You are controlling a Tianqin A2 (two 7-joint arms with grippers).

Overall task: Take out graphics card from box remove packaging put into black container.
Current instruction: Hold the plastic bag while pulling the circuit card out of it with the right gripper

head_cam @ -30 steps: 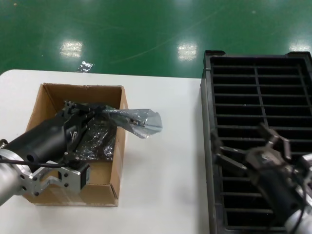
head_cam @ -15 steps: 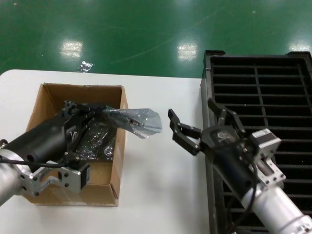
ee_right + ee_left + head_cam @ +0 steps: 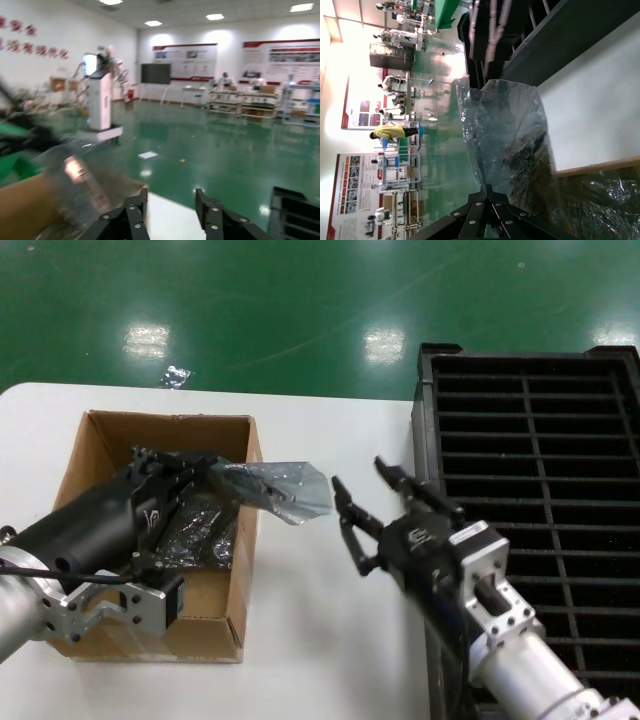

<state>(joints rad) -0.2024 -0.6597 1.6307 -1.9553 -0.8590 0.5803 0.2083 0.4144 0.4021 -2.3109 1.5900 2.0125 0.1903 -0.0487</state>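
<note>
Left gripper (image 3: pixel 190 475) clenched on anti-static bag (image 3: pixel 275 490) jutting over cardboard box (image 3: pixel 100 440) wall at frame left; right gripper (image 3: pixel 375 510), fingers spread, mid-frame above white worktop (image 3: pixel 330 640), just beside bag, black slotted tray (image 3: pixel 530 440) right.

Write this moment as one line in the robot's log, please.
left gripper: shut on packaging, holding it over box edge | right gripper: open, beside packaging, not touching | black container: right

Black grippers, silver arm segments
</note>
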